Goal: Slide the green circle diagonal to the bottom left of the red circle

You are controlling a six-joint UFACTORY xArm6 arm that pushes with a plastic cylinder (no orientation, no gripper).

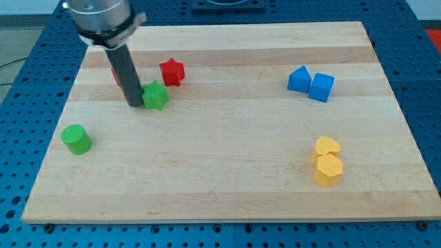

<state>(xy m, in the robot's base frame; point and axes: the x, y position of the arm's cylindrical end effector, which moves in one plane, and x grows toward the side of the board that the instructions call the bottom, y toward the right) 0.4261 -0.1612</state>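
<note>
We are resting our tip (136,105), a bare rod pinching nothing, beside the green star (156,96), with the green circle (76,138) sitting down-left.

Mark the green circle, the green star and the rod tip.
green circle (76,138): camera view, its top face.
green star (156,95): camera view, its top.
my tip (134,105): camera view, rod's very end, touching the star's left.

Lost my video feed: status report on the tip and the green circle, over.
My tip touching the green star block, its left side. Green circle block apart, lower left, untouched. Red circle block mostly hidden behind rod. Red star block nearby.
</note>
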